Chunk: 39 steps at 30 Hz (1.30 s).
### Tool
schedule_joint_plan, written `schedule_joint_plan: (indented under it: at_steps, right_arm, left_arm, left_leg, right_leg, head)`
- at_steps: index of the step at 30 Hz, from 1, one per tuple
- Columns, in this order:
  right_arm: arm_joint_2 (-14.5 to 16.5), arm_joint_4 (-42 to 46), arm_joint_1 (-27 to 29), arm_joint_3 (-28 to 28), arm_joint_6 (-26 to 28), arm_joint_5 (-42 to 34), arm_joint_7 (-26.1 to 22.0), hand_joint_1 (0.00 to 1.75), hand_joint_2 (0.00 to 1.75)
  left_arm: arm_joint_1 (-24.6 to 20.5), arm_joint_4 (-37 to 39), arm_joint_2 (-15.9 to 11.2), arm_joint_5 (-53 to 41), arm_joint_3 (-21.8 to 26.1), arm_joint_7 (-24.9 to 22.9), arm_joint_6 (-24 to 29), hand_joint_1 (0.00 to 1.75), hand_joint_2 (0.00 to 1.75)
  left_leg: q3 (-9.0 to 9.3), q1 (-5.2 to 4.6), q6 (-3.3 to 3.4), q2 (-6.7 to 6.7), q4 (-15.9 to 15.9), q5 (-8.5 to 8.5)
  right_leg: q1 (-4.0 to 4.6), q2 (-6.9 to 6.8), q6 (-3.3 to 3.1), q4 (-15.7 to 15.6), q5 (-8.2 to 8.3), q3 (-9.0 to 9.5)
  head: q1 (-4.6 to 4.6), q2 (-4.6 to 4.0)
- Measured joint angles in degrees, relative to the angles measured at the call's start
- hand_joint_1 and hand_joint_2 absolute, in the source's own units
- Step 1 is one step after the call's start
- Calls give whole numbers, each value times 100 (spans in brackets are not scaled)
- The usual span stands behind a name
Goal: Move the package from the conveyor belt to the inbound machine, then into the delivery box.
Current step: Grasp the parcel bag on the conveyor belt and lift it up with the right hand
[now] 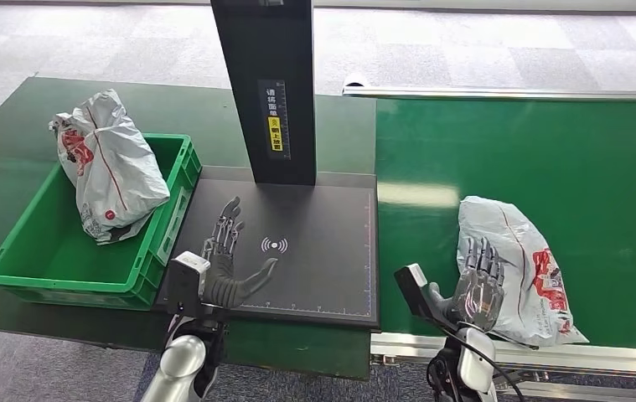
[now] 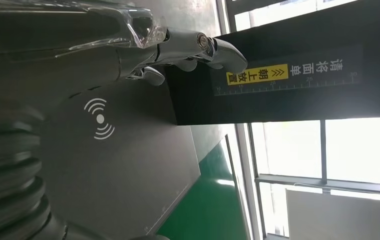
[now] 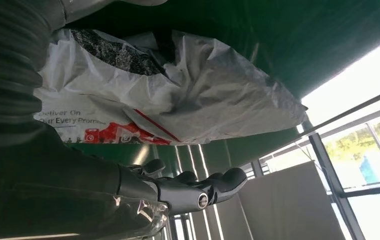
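While one bag (image 1: 111,167) already lies in the green box (image 1: 12,255) at left, the package (image 1: 519,264) remains on the belt (image 1: 532,151), right hand (image 1: 478,285) spread above it, left hand (image 1: 229,255) open over the scanner plate (image 1: 323,260)

Black post (image 1: 266,88) behind bare scanner plate (image 1: 314,268), bagged crate (image 1: 54,268) alongside.

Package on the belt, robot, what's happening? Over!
Right hand open, over package, no grip yet. Left hand open above scanner plate. Another package already in green box. Path clear.
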State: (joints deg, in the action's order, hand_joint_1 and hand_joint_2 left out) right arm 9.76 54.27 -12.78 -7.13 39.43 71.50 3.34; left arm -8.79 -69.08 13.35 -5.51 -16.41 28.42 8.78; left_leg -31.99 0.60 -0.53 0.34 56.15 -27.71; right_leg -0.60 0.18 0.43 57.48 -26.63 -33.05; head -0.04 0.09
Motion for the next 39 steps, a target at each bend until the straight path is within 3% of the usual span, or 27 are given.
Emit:
schedule_joint_plan:
  at_steps: [10,19,26,27,31,39]
  right_arm:
    - [7,-195,11,-417,-423,-652,168,0,175]
    - [22,-360,6,-565,-1137,-1173,330,0,175]
    - [23,-421,-1,-604,-1209,-1210,328,0,175]
    - [23,-426,-3,-606,-1225,-1210,328,5,175]
    - [21,-456,-29,-606,-1387,-1158,396,173,175]
    - [16,-316,-29,-435,-1225,-941,422,175,175]
  left_arm:
    - [8,99,16,-50,49,-18,-38,0,175]
    - [9,240,17,-65,78,-5,-8,0,175]
    - [8,290,17,-65,96,-5,-8,0,175]
    - [8,293,17,-65,101,-5,-8,0,175]
    - [0,327,18,-65,111,-5,-8,0,175]
    - [-3,346,20,-57,111,-16,15,0,175]
  left_leg:
    - [0,0,0,1,0,0]
    - [-1,0,0,1,0,0]
    - [0,0,0,0,0,0]
    - [0,0,0,0,0,0]
    - [0,0,0,0,0,0]
    - [1,0,0,1,0,0]
  right_leg:
    - [0,0,0,0,0,0]
    - [0,0,0,0,0,0]
    - [0,0,0,0,0,0]
    - [0,0,0,0,0,0]
    - [0,0,0,0,0,1]
    - [0,0,0,0,0,0]
  head:
    - [0,0]
    - [0,0]
    - [0,0]
    - [0,0]
    - [0,0]
    - [0,0]
